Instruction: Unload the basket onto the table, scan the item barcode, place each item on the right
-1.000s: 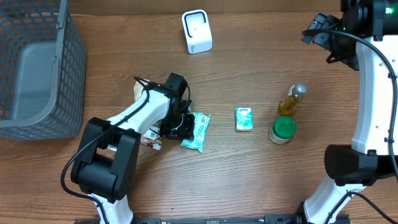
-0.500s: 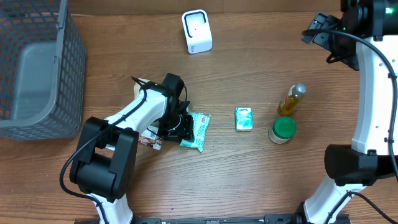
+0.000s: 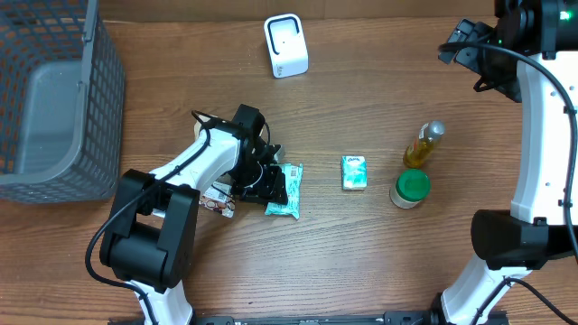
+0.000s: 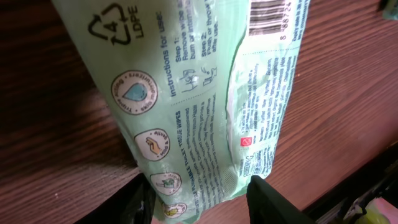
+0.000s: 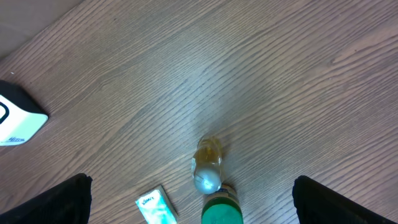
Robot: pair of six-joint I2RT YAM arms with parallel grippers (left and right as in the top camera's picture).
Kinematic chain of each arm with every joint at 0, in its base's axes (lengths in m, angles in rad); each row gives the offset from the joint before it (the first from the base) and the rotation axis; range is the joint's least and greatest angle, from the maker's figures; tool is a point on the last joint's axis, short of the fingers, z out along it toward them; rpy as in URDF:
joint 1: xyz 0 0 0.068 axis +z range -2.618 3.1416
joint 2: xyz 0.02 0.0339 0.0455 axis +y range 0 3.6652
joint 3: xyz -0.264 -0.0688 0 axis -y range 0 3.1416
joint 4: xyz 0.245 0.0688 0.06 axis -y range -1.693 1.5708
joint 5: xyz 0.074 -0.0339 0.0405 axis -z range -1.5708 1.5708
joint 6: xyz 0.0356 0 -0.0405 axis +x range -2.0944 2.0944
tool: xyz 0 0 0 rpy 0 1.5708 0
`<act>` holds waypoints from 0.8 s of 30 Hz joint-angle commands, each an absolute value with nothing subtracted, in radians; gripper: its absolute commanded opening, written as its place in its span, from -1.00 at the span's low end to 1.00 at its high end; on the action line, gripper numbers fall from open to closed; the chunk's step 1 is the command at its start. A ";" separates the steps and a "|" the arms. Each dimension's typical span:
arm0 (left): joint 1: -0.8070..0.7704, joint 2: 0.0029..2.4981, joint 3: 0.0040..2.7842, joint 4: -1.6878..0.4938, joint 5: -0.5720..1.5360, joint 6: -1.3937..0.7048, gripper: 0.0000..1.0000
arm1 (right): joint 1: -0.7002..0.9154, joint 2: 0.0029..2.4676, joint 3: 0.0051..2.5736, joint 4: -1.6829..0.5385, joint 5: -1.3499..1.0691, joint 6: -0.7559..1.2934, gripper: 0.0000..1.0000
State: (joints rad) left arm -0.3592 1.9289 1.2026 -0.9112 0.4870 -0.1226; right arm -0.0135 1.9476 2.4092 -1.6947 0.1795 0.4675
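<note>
A green pack of wipes (image 3: 287, 191) lies flat on the wooden table, left of the middle. In the left wrist view the pack (image 4: 199, 93) fills the frame, its printed back up and its barcode (image 4: 270, 18) at the top right. My left gripper (image 3: 269, 185) is low over the pack's near end. Its fingers (image 4: 267, 199) stand apart on either side of that end, and the pack rests on the table. The white scanner (image 3: 285, 45) stands at the back centre. My right gripper (image 5: 202, 205) is open and empty, high over the right side.
A small teal tissue pack (image 3: 354, 171), a yellow bottle (image 3: 423, 144) and a green-lidded jar (image 3: 411, 188) stand right of centre. A grey plastic basket (image 3: 54, 99) fills the far left. A small snack packet (image 3: 218, 200) lies beside the left arm.
The left gripper's jaws have spread wider around the wipes pack, and the pack has turned a little to lie straighter. The right arm has not moved.
</note>
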 commanded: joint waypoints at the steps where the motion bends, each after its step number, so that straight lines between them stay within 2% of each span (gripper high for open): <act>1: -0.354 1.923 1.213 -0.907 0.513 -0.120 0.01 | -0.018 1.930 2.422 -1.693 0.174 0.464 1.00; 16: -0.354 1.926 1.200 -0.892 0.438 -0.202 0.03 | -0.018 1.930 2.422 -1.693 0.174 0.464 1.00; 21: -0.355 1.926 1.144 -0.824 0.455 -0.225 0.15 | -0.018 1.930 2.422 -1.693 0.174 0.464 1.00; 24: -0.355 1.926 1.094 -0.771 0.492 -0.236 0.16 | -0.018 1.930 2.422 -1.693 0.174 0.464 1.00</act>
State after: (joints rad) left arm -0.3569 1.9202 1.1561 -0.8070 0.4683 -0.2104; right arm -0.0132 1.9476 2.4092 -1.6947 0.1791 0.4671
